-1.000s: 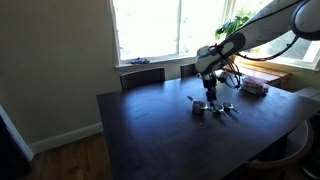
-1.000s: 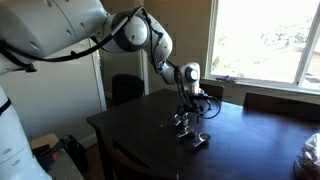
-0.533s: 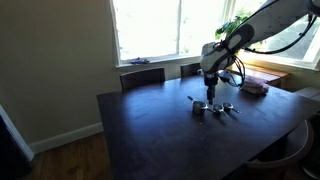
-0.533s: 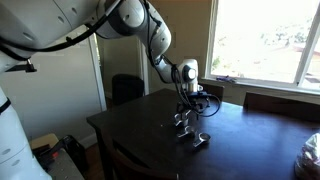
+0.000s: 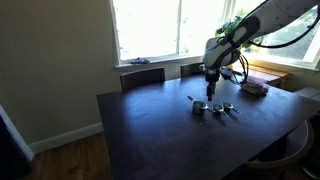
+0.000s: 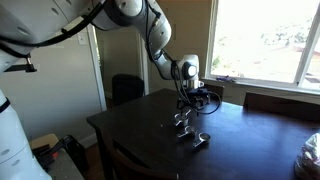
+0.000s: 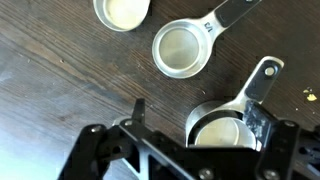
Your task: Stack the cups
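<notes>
Across the lower half of both exterior views: a dark wooden table (image 5: pixel 150 135) (image 6: pixel 255 145), its top bare apart from the items below and a shiny plastic bag near the edge; in the wrist view its grain fills the background (image 7: pixel 60 70).

Upper part of both exterior views: a white robot arm (image 5: pixel 262 18) (image 6: pixel 150 30), reaching in from the upper right of one frame and from the upper left of the other.

Behind the table: a bright window (image 5: pixel 150 25) (image 6: pixel 265 40), and below it a dark chair (image 5: pixel 142 76) pushed up to the far edge.

Above the table near the centre right: the gripper (image 5: pixel 210 90) (image 6: pixel 188 97), pointing down and raised clear of the surface. In the wrist view (image 7: pixel 200 118) its black fingers (image 7: pixel 135 118) stand spread wide, jaws released, grasping nothing.

On the table directly below the gripper: the cups (image 5: pixel 213 108) (image 6: pixel 198 139), small silver metal, grouped close together and two nested. The wrist view shows four:
- lower cup (image 7: pixel 222 128), with another nested in it, at the bottom edge between the fingers, close to the right-hand one, handle running to the upper right;
- middle cup (image 7: pixel 180 48), upright and empty, handle also running to the upper right, apart from its neighbours;
- upper cup (image 7: pixel 122 10), cut off by the top edge of the frame.
</notes>
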You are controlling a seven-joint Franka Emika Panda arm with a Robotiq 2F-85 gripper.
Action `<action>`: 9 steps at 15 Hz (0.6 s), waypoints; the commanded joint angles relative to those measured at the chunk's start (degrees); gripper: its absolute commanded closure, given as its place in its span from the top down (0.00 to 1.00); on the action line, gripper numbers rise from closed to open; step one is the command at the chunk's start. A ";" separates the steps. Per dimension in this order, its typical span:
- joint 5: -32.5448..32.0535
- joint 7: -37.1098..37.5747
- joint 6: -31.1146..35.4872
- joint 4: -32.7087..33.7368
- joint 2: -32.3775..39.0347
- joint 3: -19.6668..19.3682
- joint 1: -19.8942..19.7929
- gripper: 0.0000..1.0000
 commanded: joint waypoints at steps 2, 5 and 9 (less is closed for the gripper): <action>-0.46 -0.27 0.78 -1.03 -0.30 0.32 -0.55 1.00; -2.01 -5.43 3.83 -7.18 -3.01 0.53 -2.07 1.00; -3.68 -13.39 9.29 -13.60 -4.44 0.37 -4.42 1.00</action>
